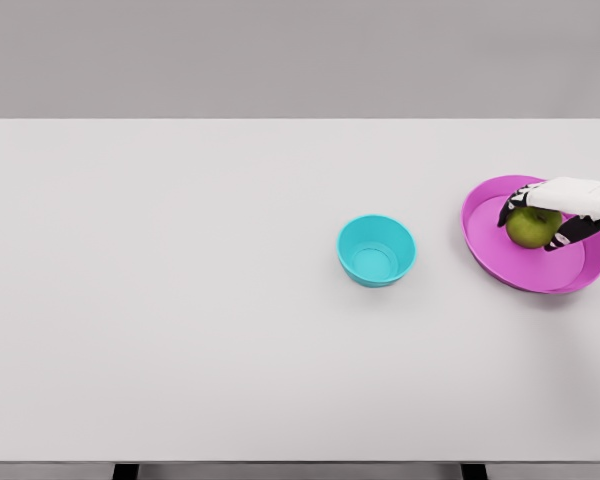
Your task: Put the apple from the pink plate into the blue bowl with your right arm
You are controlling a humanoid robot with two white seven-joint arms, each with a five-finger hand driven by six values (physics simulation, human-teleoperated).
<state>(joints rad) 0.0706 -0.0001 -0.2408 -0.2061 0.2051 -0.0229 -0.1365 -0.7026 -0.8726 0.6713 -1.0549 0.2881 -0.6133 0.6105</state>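
Observation:
A green apple (531,227) sits in the pink plate (486,237) at the right side of the table. My right hand (542,222) reaches in from the right edge, its dark fingers (508,205) curled around the apple from above and from the near side. The apple looks to be resting on the plate still. A blue bowl (377,250) stands to the left of the plate, near the table's middle, and nothing is inside it. My left arm does not show.
The white table (180,300) spans the whole view, its far edge near the top and its front edge along the bottom. The plate lies close to the right table edge.

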